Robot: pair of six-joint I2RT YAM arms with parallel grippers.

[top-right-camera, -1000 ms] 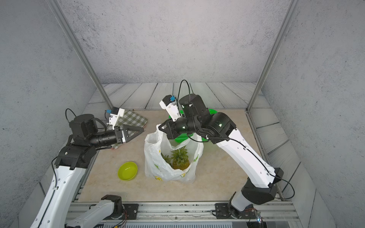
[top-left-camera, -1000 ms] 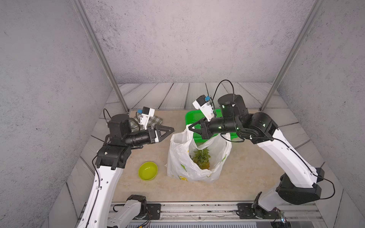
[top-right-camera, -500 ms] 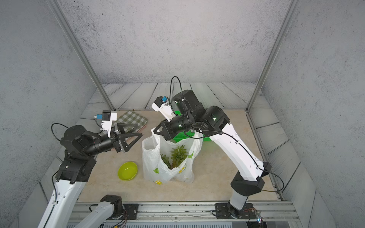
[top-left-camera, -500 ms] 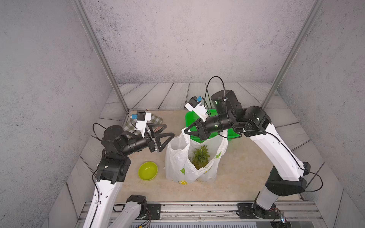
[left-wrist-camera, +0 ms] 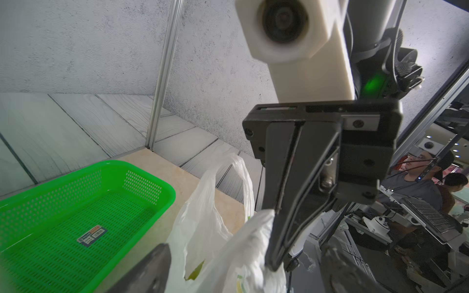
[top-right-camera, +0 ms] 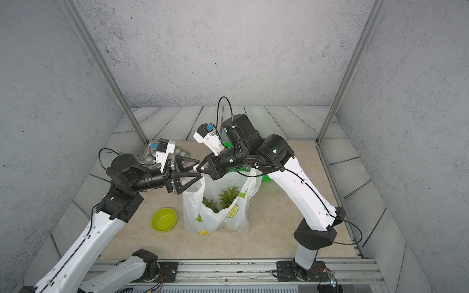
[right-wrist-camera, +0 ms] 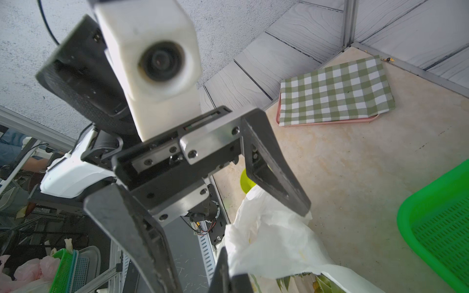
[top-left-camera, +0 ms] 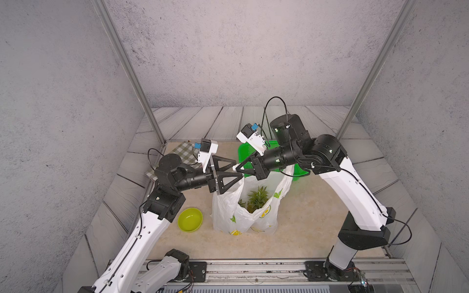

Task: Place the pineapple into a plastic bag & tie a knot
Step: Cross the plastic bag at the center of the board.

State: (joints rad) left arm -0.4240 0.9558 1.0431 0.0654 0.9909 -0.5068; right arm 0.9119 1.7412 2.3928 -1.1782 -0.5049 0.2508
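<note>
The plastic bag (top-left-camera: 243,215) (top-right-camera: 215,218) stands upright mid-table with the pineapple (top-left-camera: 256,200) (top-right-camera: 228,196) inside, its leaves showing at the mouth. My right gripper (top-left-camera: 239,168) (top-right-camera: 199,168) (right-wrist-camera: 229,275) is shut on one handle loop and holds it up. My left gripper (top-left-camera: 236,169) (top-right-camera: 200,168) (left-wrist-camera: 243,266) is open, its fingers (right-wrist-camera: 274,165) straddling that pinched handle and the right gripper's tip. The other handle loop (top-left-camera: 286,175) (left-wrist-camera: 228,172) hangs free under the right arm. No knot is in view.
A green perforated basket (top-left-camera: 299,175) (left-wrist-camera: 76,215) (right-wrist-camera: 436,228) sits behind the bag under the right arm. A lime bowl (top-left-camera: 190,219) (top-right-camera: 164,219) lies left of the bag. A checked cloth on a pink tray (top-left-camera: 182,152) (right-wrist-camera: 335,93) lies at the back left.
My left gripper has opened wider and moved right until its fingers straddle the right gripper's tip. The right gripper has drawn the handle slightly leftward, and the bag has shifted with it.
</note>
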